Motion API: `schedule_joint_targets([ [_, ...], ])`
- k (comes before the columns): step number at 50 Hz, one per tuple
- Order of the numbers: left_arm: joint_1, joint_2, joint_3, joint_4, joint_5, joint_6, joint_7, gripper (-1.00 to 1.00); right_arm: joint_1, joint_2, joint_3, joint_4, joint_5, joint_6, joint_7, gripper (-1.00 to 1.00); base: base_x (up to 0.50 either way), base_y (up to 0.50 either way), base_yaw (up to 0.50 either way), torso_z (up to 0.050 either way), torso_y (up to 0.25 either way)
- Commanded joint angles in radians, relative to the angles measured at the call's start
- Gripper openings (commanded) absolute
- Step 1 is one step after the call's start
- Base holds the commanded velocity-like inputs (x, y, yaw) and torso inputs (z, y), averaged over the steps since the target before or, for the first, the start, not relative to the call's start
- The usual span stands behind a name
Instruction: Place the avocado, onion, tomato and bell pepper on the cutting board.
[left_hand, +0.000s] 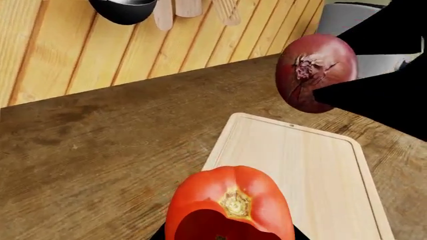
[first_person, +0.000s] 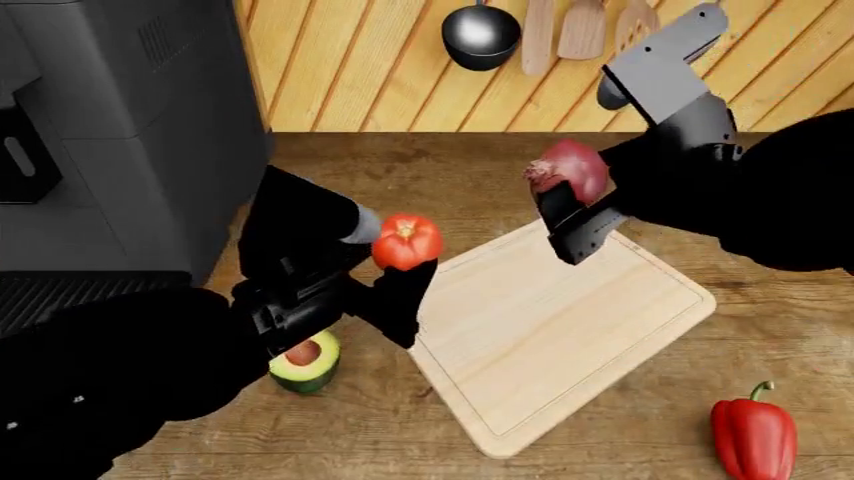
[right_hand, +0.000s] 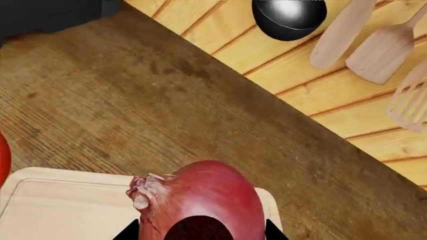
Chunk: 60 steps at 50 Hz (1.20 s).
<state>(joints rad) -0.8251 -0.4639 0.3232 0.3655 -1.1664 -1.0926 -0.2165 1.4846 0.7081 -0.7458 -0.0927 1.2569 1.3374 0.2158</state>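
Note:
My left gripper (first_person: 400, 262) is shut on the bright red tomato (first_person: 406, 241) and holds it above the cutting board's left corner; the tomato fills the near part of the left wrist view (left_hand: 230, 205). My right gripper (first_person: 571, 195) is shut on the red-purple onion (first_person: 570, 171), held above the board's far corner; the onion also shows in the right wrist view (right_hand: 200, 202) and the left wrist view (left_hand: 315, 72). The pale cutting board (first_person: 561, 330) lies empty on the wooden counter. The halved avocado (first_person: 306, 360) lies left of the board under my left arm. The bell pepper (first_person: 754, 436) stands at the front right.
A large dark appliance (first_person: 120, 130) stands at the left. A black ladle (first_person: 481, 35) and wooden utensils (first_person: 581, 28) hang on the slatted wooden wall behind the counter.

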Motion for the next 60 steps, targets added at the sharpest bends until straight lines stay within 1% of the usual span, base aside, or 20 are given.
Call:
schedule_joint_targets([
  [1, -0.053, 0.051, 0.018, -0.108, -0.014, -0.002, 0.009, -1.0, 0.008, -0.049, -0.126, 0.187, -0.199, -0.124, -0.192, -1.0, 0.0, 0.0, 0.0, 0.0, 0.0],
  [12, -0.065, 0.068, 0.052, -0.176, 0.018, 0.016, 0.045, -1.0, 0.004, -0.13, -0.194, 0.424, -0.332, -0.279, -0.302, -1.0, 0.0, 0.0, 0.0, 0.0, 0.0],
  [19, -0.067, 0.073, 0.065, -0.194, 0.028, 0.023, 0.056, -1.0, 0.004, -0.162, -0.233, 0.517, -0.379, -0.322, -0.353, -1.0, 0.0, 0.0, 0.0, 0.0, 0.001],
  [27, -0.067, 0.07, 0.069, -0.199, 0.028, 0.025, 0.056, -1.0, -0.011, -0.183, -0.276, 0.567, -0.405, -0.337, -0.399, -1.0, 0.0, 0.0, 0.0, 0.0, 0.0],
  [51, -0.061, 0.062, 0.069, -0.198, 0.016, 0.039, 0.057, -1.0, -0.036, -0.255, -0.338, 0.718, -0.461, -0.379, -0.455, -1.0, 0.0, 0.0, 0.0, 0.0, 0.0],
  [60, -0.06, 0.063, 0.072, -0.202, 0.016, 0.044, 0.058, -1.0, -0.042, -0.257, -0.354, 0.717, -0.467, -0.373, -0.465, -1.0, 0.0, 0.0, 0.0, 0.0, 0.001],
])
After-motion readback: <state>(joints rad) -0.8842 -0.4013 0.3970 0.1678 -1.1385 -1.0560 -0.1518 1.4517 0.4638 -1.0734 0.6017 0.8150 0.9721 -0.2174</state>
